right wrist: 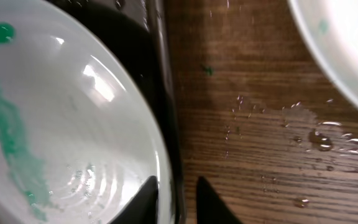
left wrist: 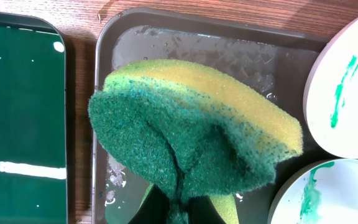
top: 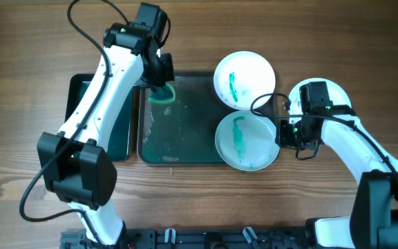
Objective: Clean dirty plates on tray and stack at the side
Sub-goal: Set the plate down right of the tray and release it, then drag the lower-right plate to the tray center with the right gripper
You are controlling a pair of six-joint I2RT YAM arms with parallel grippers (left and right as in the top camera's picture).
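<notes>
Visibly, right claw [right wrist: 178, 190] straddles rim of near plate [right wrist: 73, 112]; left claw [top: 162, 86] pinches sponge [left wrist: 191, 124].

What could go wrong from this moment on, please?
1. The right gripper appears to straddle both the near plate rim and the tray edge; closing could pinch both and drag the tray.
2. Water drops lie on the wood beside the tray; a wet plate might slide there.
3. The sponge, folded in the left gripper, may wipe unevenly.
</notes>
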